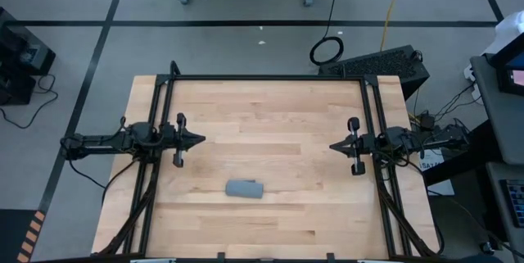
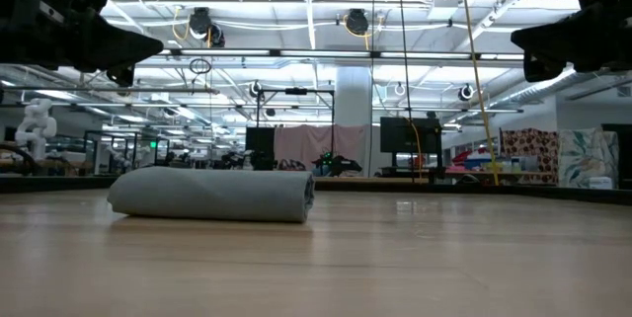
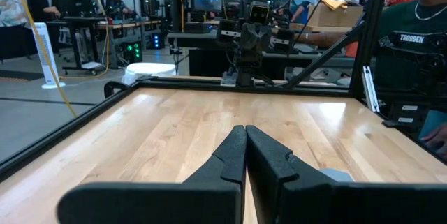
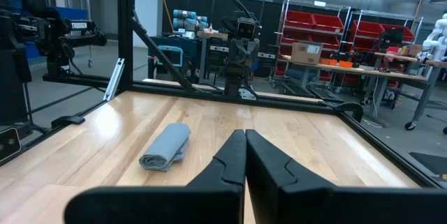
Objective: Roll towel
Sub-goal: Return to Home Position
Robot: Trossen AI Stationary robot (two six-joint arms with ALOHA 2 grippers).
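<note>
The grey-blue soft cloth towel (image 1: 244, 188) is lying as a short, snug cylinder on the pale wooden tabletop (image 1: 270, 115). It is resting nearer the long edge that the low view looks in from, a little toward the left arm's side of the middle. Its outer layer is sitting smooth along the length, and a spiral of fabric is showing at one end in the right wrist view. Nothing is touching it, and it seems to be keeping its shape by its own weight and the cloth's friction.

The left gripper (image 1: 201, 139) is hanging above the table just inside the left short edge, pointing across toward the other arm. Its two dark fingers are pressing flat together and carrying nothing. The right gripper (image 1: 332, 145) is mirroring it just inside the right short edge, with its fingers likewise meeting along their length and empty. Both are sitting well apart from the towel and clear of the wood, so I am judging this a parking pose rather than an approach. With the cloth rolled and left alone, the rolling appears finished and little is remaining but for the arms to settle.
</note>
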